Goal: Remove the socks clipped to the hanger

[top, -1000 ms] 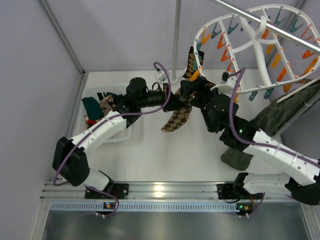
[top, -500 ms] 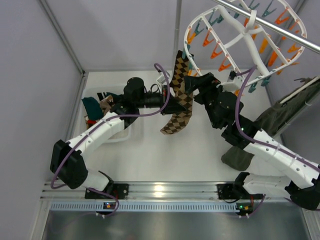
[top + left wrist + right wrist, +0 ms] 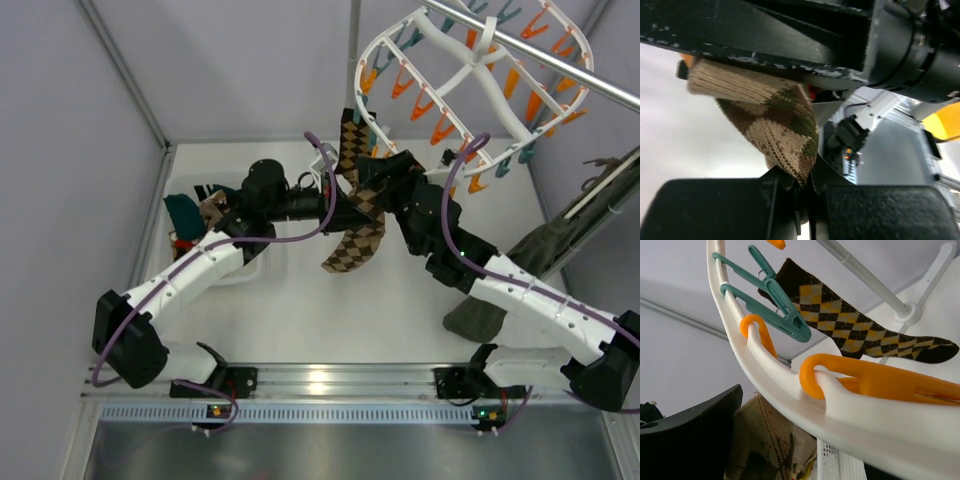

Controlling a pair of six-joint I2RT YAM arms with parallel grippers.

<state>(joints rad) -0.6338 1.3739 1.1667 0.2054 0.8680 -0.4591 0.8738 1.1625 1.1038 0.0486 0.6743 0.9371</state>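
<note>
The white oval hanger with orange and teal clips hangs from the rail at the upper right. My right gripper is open at its near left rim; one black finger shows beside the rim. A dark brown-and-yellow argyle sock hangs from a teal clip and also shows in the right wrist view. My left gripper is shut on a tan argyle sock, pinched between the jaws, just below the rim.
A white basket at the left holds several removed socks, one of them teal. A metal rail and an upright pole stand at the back. A dark green garment hangs at the right, down to the table.
The hanger has swung up and to the left with my right gripper open at its rim. My left gripper has stayed near the middle, still holding the tan argyle sock.
</note>
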